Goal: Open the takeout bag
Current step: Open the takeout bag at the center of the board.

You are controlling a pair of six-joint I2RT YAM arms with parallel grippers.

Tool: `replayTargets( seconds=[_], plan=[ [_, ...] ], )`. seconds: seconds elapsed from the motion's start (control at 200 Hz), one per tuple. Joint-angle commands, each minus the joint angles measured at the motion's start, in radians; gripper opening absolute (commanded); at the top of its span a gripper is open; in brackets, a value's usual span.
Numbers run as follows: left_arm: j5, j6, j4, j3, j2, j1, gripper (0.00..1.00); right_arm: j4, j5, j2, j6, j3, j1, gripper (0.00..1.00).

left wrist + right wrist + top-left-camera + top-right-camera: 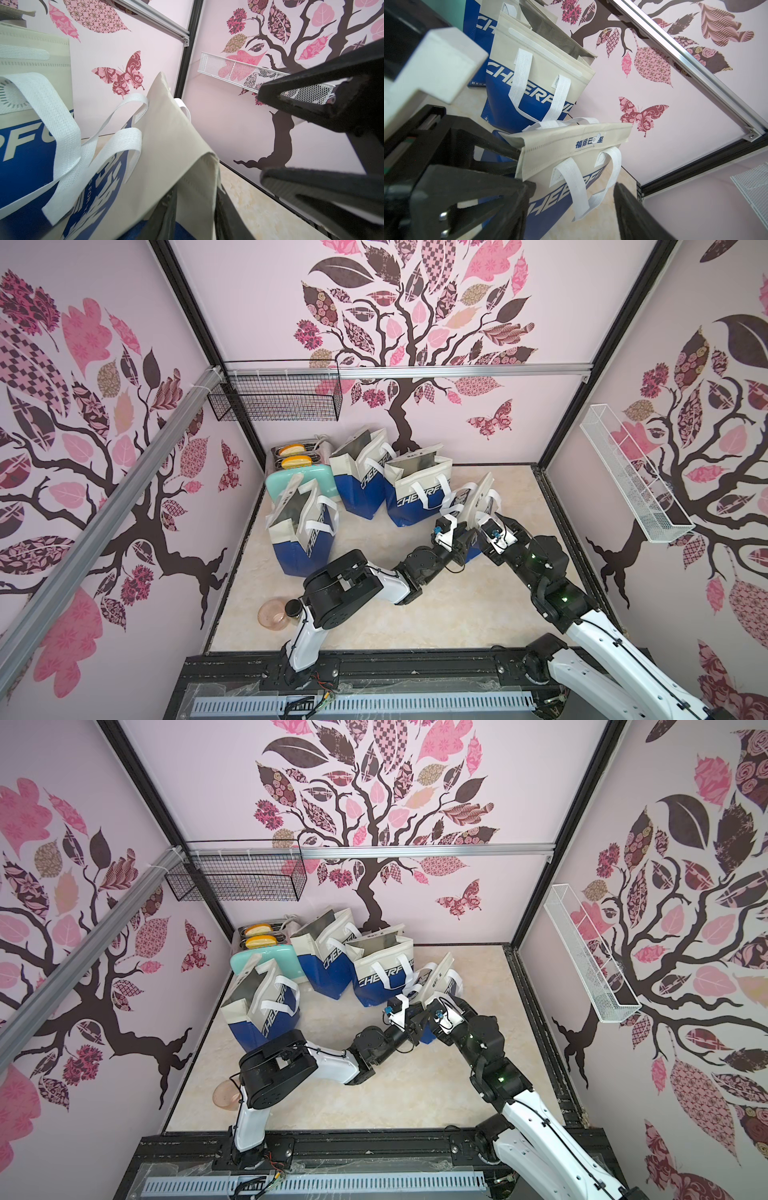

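Observation:
The takeout bag [478,493] [441,974], beige over blue with white handles, stands rightmost in the row with its top pressed flat. My left gripper [195,199] is part open around a beige fold at the bag's near edge [176,141]; the right wrist view shows its dark fingers [500,151] on either side of that edge. My right gripper [575,193] is open just to the bag's right, jaws wide apart, with the bag's white handle [577,187] hanging in front of them. Both grippers [461,537] [482,520] meet at the bag's near side in a top view.
Another three bags of the same kind [303,526] [361,477] [415,489] stand open to the left. A teal toaster [291,472] sits in the back left corner. A pink bowl [272,614] and a jar [293,608] lie front left. Wire baskets [278,396] [631,481] hang on the walls.

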Motion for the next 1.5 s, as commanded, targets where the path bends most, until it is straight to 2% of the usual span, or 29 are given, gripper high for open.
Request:
replayTargets(
  seconds=[0.0,0.255,0.43,0.845,1.335,1.44,1.495],
  plan=[
    [-0.004,-0.006,0.03,0.022,0.026,-0.006,0.33,0.013,-0.017,-0.008,-0.013,0.001,-0.001,0.67],
    [-0.009,-0.001,0.029,0.036,0.041,-0.013,0.34,0.008,-0.032,-0.011,-0.035,-0.017,-0.001,0.65],
    [-0.015,-0.003,0.029,0.042,0.049,-0.013,0.29,-0.003,-0.043,-0.005,-0.06,-0.029,-0.001,0.64],
    [-0.02,0.002,0.029,0.045,0.055,-0.022,0.28,0.039,-0.034,0.03,-0.029,-0.033,-0.001,0.62],
    [-0.026,0.015,0.029,0.048,0.056,-0.027,0.14,0.078,-0.024,0.034,-0.01,-0.019,0.0,0.57],
    [-0.027,0.013,0.029,0.049,0.059,-0.029,0.15,0.08,-0.029,0.044,-0.001,-0.013,0.001,0.57],
    [-0.031,0.014,0.029,0.049,0.059,-0.029,0.21,0.083,-0.031,0.049,0.003,-0.011,0.001,0.57]
  ],
)
